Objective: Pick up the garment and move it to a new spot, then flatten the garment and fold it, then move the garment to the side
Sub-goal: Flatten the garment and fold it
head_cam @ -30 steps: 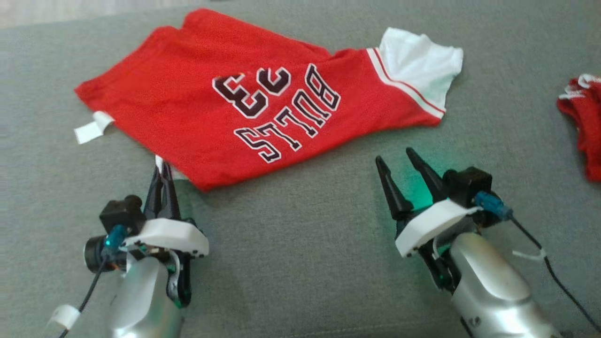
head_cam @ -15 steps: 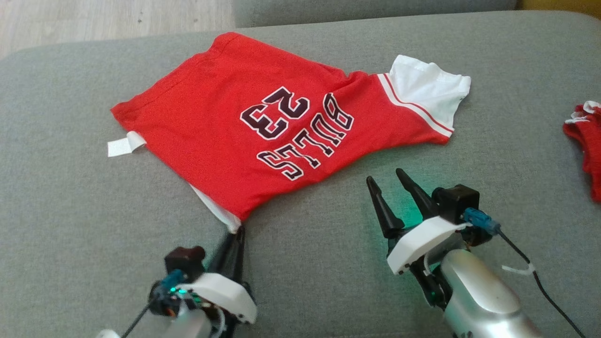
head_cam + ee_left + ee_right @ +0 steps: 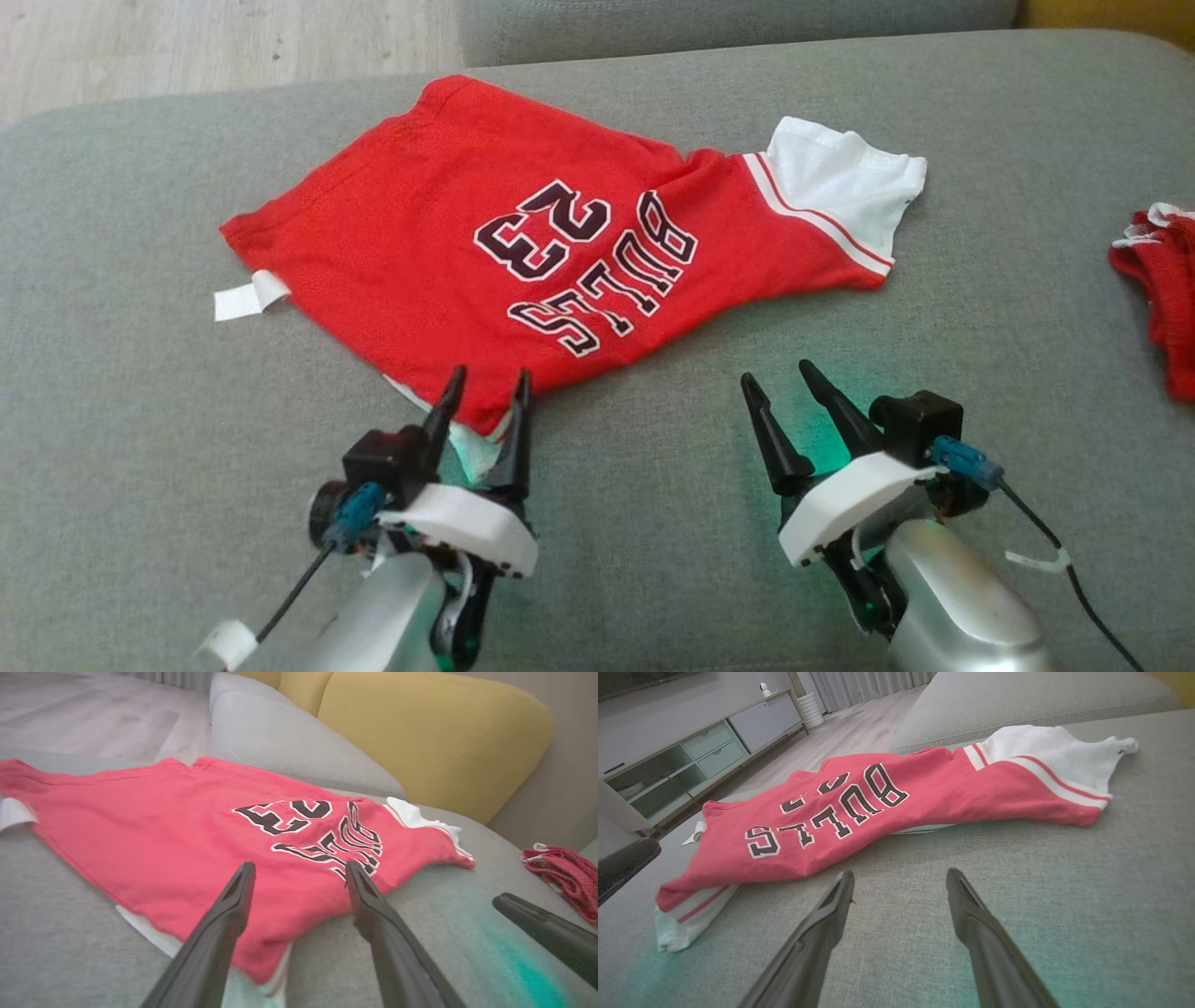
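Grey sofa seat (image 3: 653, 560) — red jersey (image 3: 420, 243) spread on it, second red garment (image 3: 1162, 289) at right edge.

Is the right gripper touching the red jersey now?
Apart. The head view shows bare grey cushion between the right gripper and the red jersey.

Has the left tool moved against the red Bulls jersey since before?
Yes. The left tool has opened and edged forward, now straddling the near corner of the red Bulls jersey.

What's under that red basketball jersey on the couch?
White red-striped fabric peeks from the near corner of the red basketball jersey, on the grey couch cushion. Anything deeper is covered.
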Controlling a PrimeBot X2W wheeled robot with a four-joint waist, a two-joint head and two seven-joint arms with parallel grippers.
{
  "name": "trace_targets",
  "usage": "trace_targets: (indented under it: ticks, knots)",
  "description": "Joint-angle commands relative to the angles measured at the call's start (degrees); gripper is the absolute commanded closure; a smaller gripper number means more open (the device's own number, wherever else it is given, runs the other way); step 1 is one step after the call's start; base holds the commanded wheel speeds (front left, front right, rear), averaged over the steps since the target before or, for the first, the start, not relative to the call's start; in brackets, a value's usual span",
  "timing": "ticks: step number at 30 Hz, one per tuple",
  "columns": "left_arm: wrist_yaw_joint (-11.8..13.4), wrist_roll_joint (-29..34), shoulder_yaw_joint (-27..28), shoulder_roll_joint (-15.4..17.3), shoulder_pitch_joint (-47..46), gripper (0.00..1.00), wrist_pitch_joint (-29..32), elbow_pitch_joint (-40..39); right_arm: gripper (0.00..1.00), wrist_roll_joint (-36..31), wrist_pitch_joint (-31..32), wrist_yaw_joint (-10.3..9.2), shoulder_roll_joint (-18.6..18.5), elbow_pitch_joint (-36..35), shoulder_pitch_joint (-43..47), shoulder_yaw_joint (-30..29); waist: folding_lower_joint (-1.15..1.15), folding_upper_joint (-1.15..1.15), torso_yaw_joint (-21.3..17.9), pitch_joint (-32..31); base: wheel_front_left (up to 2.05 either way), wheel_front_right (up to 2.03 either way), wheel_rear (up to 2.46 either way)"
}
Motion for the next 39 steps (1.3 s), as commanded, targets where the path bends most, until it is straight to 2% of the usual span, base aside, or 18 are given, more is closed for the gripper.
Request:
trace_targets:
  ticks: [1, 3, 8, 20, 21, 22, 24, 28, 33, 39]
  knots:
    - [0.7, 1.4, 2.8, 0.5, 0.0, 0.0, -0.6, -1.2, 0.0, 0.3, -0.6, 0.19, 0.8, -1.5, -0.3, 0.8, 0.0, 0.0, -0.1, 0.0, 0.0, 0.0, 0.0]
    - [1.1, 2.9, 4.1, 0.5, 1.2, 0.0, -0.6, -0.7, 0.0, 0.3, -0.6, 0.19, 0.9, -1.4, -0.2, 0.8, 0.0, 0.0, -0.2, 0.1, 0.0, 0.0, 0.0]
    - [0.5, 4.0, 5.7, 0.4, 2.9, 0.0, -0.6, 1.7, 0.0, 0.2, -0.6, 0.19, 1.0, -1.1, -0.1, 0.8, 0.0, 0.0, -0.6, 0.2, 0.0, 0.0, 0.0]
    - [-1.1, 2.7, 4.7, 0.4, 1.0, 0.0, -0.7, 0.9, 0.0, 0.3, -0.6, 0.19, 1.1, -1.0, -0.8, 0.9, 0.0, 0.0, -1.8, 1.5, 0.0, 0.0, 0.0]
    - [-1.4, 3.0, 4.8, 0.4, 0.4, 0.08, -0.7, 0.9, 0.0, 0.3, -0.6, 0.19, 1.1, -1.0, -0.9, 0.9, 0.0, 0.0, -1.9, 1.6, 0.0, 0.0, 0.0]
    - [-1.5, 3.7, 5.2, 0.4, -0.2, 0.34, -0.7, 0.4, 0.0, 0.4, -0.6, 0.19, 1.1, -0.9, -0.9, 0.9, 0.0, 0.0, -2.0, 1.7, 0.0, 0.0, 0.0]
    - [-1.8, 5.2, 6.0, 0.4, -0.8, 1.0, -0.7, -1.0, 0.0, 0.6, -0.6, 0.19, 1.1, -0.8, -0.8, 0.7, 0.0, 0.0, -2.0, 1.7, 0.0, 0.0, 0.0]
    - [-2.8, 6.3, 6.0, 0.4, -0.5, 1.0, -0.7, -3.0, 0.0, 0.8, -0.6, 0.19, 1.1, -0.5, -0.3, 0.3, 0.0, 0.0, -1.8, 0.9, 0.0, 0.0, 0.0]
    - [-5.0, 7.5, 2.8, 0.4, -0.5, 1.0, -0.7, -8.3, 0.0, 1.0, -0.6, 0.19, 1.1, 0.0, 1.1, -1.1, 0.0, 0.0, -0.4, -1.0, 0.0, 0.0, 0.0]
    - [-5.3, 6.6, 0.1, 0.4, -1.7, 1.0, -0.7, -13.6, 0.0, 1.2, -0.6, 0.19, 1.3, -0.3, 1.7, -1.1, 0.0, 0.0, -0.6, -1.2, 0.0, 0.0, 0.0]
